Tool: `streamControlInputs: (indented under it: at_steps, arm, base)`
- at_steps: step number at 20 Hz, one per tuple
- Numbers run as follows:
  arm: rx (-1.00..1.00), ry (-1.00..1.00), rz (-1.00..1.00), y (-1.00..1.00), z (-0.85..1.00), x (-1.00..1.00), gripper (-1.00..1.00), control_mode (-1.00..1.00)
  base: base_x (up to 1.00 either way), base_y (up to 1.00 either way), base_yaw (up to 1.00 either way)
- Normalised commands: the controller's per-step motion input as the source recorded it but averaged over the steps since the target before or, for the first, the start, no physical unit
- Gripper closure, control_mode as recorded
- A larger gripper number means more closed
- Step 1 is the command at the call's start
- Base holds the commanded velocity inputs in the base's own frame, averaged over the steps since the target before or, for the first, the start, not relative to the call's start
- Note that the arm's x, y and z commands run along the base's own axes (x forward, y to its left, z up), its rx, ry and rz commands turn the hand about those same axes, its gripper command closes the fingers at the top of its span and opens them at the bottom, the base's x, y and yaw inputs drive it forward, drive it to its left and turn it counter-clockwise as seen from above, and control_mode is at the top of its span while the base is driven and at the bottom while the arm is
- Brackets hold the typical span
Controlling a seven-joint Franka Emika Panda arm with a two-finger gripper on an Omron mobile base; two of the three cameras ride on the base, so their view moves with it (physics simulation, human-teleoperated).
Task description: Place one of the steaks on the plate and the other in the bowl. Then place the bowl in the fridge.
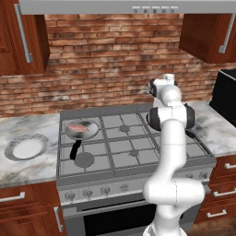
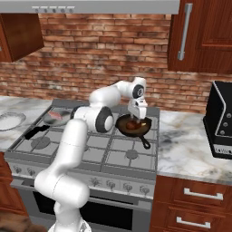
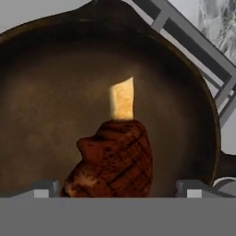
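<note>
Dark skillet (image 2: 132, 125): round, matte brown-black, stubby handle; sits on the stove's right rear burner, holds the brown steak.
Brown steak (image 3: 113, 159): flat slab, charred grill marks, pale yellow strip (image 3: 122, 98) on its far end; lies mid-pan, right under the hand.
Pincer (image 2: 136, 118): jaws apart at full spread, nothing between them; poised just above the brown steak, tips straddling it. Reads as lining up a top-down grab.
Pink steak (image 1: 79, 126): pale-streaked, lies in the small steel pan (image 1: 83, 130) on the left rear burner.
Plate (image 1: 26, 147): shallow, white, grey rim; on the marble worktop (image 1: 27, 166) left of the stove, bare, likely drop point.
Stove (image 1: 131, 152): grey grates.
Risk: thin slab on a slick pan could slide when pinched.
</note>
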Motion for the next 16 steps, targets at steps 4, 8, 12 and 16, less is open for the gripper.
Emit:
streamControlInputs:
  at_steps: [4, 8, 12, 16]
  arm:
    - [0.0, -0.14, 0.0, 0.0, -0.2, 0.0, -1.0, -1.0]
    - [0.0, -0.06, 0.0, 0.08, -0.31, 0.0, -1.0, -1.0]
    - [0.0, -0.01, 0.0, 0.01, -0.37, 0.0, -1.0, -1.0]
    - [0.0, 0.0, 0.0, 0.0, -0.27, 0.0, -1.0, -1.0]
  base:
    - [0.0, 0.0, 0.0]
    - [0.0, 0.0, 0.0]
    - [0.0, 0.0, 0.0]
    - [0.0, 0.0, 0.0]
